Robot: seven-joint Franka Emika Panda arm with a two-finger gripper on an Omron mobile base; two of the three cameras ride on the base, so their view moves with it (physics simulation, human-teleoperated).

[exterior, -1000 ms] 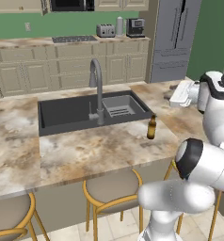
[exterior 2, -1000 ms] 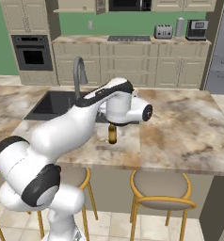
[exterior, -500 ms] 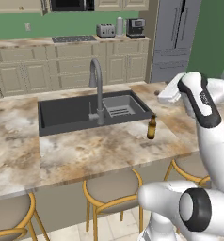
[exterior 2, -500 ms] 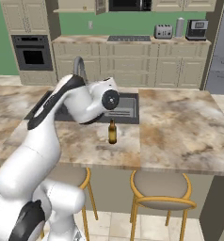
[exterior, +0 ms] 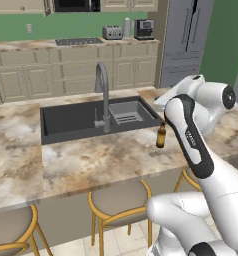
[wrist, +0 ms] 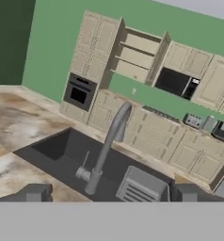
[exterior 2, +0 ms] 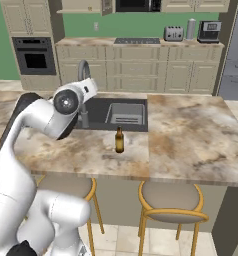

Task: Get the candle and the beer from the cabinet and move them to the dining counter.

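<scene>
I have the dining counter [exterior: 91, 160] spread across the middle of both base views, its near edge running over the stools. One dark sink [exterior: 76, 120] is sunk into it, and in the basin I can make out one ribbed insert [exterior: 128, 118] at its right end; the rest of the basin looks bare. One curved tap [exterior: 103, 95] rises at the sink's near rim.

In the hand view, the cabinet [wrist: 132, 56] sits at upper centre, one door swung open at its right side, with plain shelves inside; I cannot tell whether anything stands on them.

I count one beer [exterior 2: 119, 140] standing upright on the stone, just in front of the sink's near right corner, at centre of the right base view and centre right in the left one. The stone to the right of it in the right base view is a broad bare stretch out to the counter's end.

Three stools [exterior: 118, 202] show under the near edge in the left base view.

The gripper [wrist: 109, 193] has its tips spread wide at the bottom of the hand view, holding nothing, looking over the sink.
</scene>
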